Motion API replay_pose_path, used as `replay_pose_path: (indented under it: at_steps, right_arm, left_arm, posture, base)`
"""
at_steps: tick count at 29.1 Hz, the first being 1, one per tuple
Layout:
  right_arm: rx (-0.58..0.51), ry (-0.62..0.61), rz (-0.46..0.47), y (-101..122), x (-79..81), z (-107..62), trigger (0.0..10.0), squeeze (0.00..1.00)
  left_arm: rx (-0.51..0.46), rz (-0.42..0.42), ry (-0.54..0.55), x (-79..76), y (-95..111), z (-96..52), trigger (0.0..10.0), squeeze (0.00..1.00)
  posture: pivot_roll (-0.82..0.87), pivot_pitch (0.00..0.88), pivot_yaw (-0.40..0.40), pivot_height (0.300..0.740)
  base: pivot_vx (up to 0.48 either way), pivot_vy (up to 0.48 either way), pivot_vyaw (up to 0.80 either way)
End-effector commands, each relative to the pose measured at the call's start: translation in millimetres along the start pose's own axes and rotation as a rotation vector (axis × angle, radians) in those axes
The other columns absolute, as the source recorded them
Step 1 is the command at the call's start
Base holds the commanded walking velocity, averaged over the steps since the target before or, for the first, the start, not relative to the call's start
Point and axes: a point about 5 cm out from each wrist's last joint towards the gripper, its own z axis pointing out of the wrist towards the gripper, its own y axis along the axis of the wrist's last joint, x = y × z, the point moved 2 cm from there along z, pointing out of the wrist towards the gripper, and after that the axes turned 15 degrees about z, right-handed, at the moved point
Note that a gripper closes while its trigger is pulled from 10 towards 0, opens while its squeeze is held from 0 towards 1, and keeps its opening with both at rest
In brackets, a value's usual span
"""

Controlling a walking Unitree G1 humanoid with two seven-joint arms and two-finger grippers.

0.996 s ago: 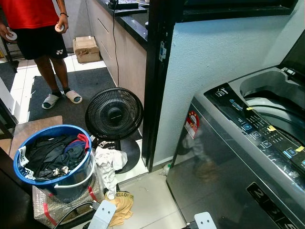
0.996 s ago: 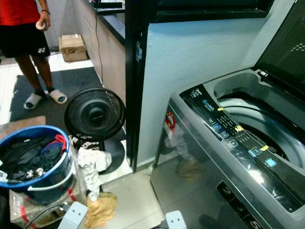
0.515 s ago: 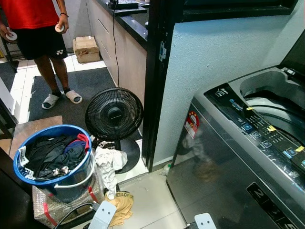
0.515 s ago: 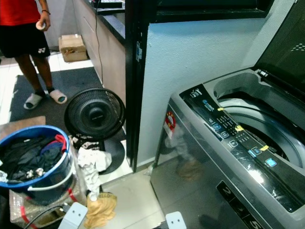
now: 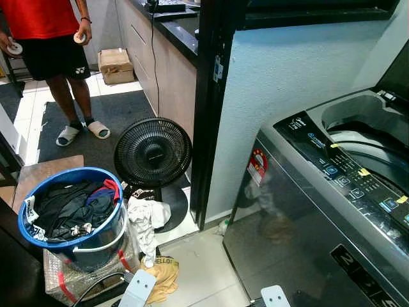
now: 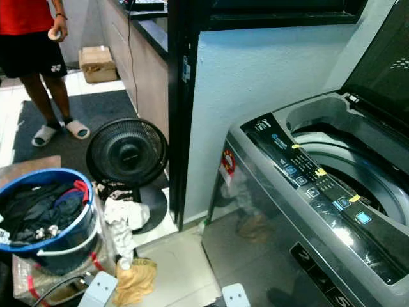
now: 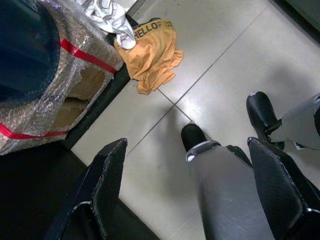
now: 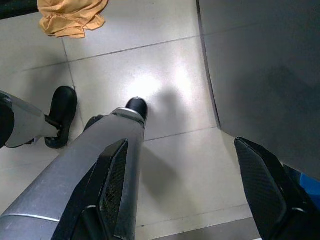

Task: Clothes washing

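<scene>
A blue laundry basket (image 5: 29, 227) full of dark clothes (image 5: 67, 204) stands at my lower left on a bubble-wrapped box (image 5: 89, 272). A white garment (image 5: 146, 217) hangs down beside it, and an orange garment (image 5: 163, 275) printed "HELLO" lies on the floor tiles below. At my right is the grey top-loading washing machine (image 5: 300, 217), lid up and drum (image 5: 364, 144) open. Both arms hang low. My left gripper (image 7: 195, 185) is open above the floor near the orange garment (image 7: 150, 50). My right gripper (image 8: 190, 185) is open beside the washer's front panel (image 8: 260, 65).
A black floor fan (image 5: 153, 153) stands between the basket and a dark door frame (image 5: 208, 109). A person (image 5: 51, 38) in red top and black shorts stands on a grey mat at far left. A cardboard box (image 5: 115, 64) sits by the counter cabinets (image 5: 169, 70).
</scene>
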Motion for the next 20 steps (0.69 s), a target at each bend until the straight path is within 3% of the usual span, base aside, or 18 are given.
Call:
replay_pose_path:
  at_steps: [1,20]
  right_arm:
    - [0.018,-0.01,0.0,-2.8,-3.8,-0.7,10.0,0.0]
    - [0.013,-0.01,-0.007,-0.6,-4.0,-0.3,10.0,0.0]
  left_arm:
    - [0.01,0.011,-0.015,-3.5,-2.6,-0.5,10.0,0.0]
    - [-0.002,0.012,-0.013,-2.1,0.2,0.1,10.0,0.0]
  posture:
    - [0.03,0.0,-0.01,0.74]
    - [0.03,0.0,-0.011,0.74]
  base:
    - [0.0,0.0,0.0]
    - [0.0,0.0,0.0]
